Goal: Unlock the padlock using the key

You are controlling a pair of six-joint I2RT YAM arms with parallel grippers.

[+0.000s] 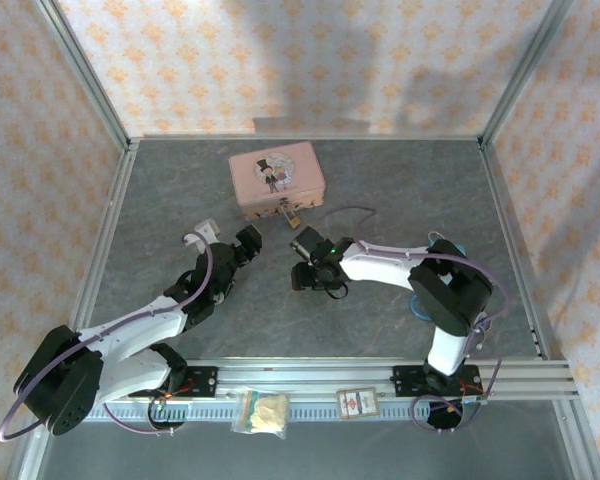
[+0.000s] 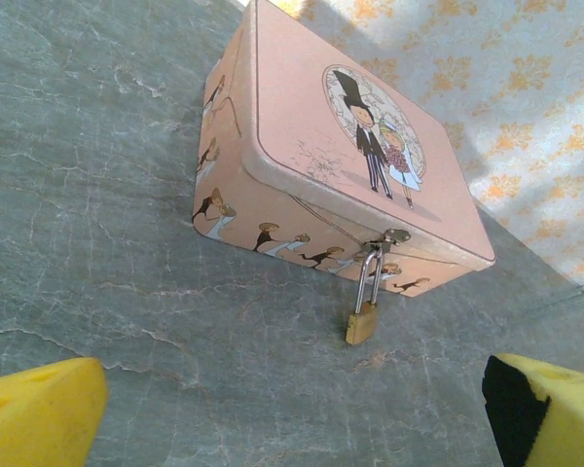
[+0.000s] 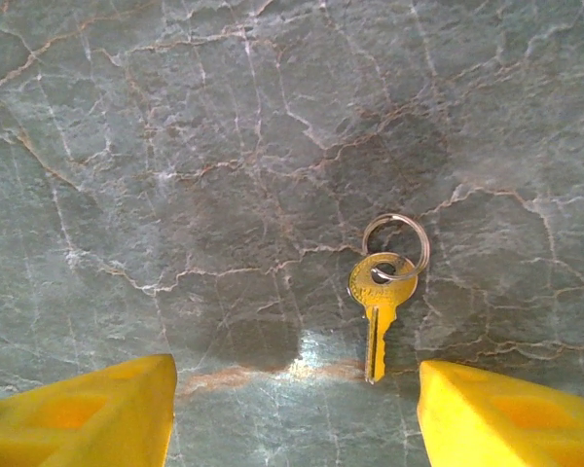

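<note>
The small brass padlock [image 2: 362,322] hangs by its thin silvery shackle [image 2: 368,280] from the hasp on the front of the pink tin [image 2: 341,165], its body resting on the table. From above, the padlock [image 1: 292,213] sits at the tin's [image 1: 276,178] near side. My left gripper [image 2: 292,418] is open and held back from the padlock with nothing between its yellow fingers [image 2: 39,413]. The brass key [image 3: 378,302] on its ring [image 3: 397,246] lies flat on the table. My right gripper [image 3: 297,423] hovers open above it, with the key nearer the right-hand finger [image 3: 511,418].
In the top view the left gripper [image 1: 250,242] and right gripper [image 1: 308,268] sit close together just in front of the tin. A white object [image 1: 202,232] lies by the left arm. A plastic bag [image 1: 260,410] and a card [image 1: 355,402] rest on the near rail. Papered walls enclose the table.
</note>
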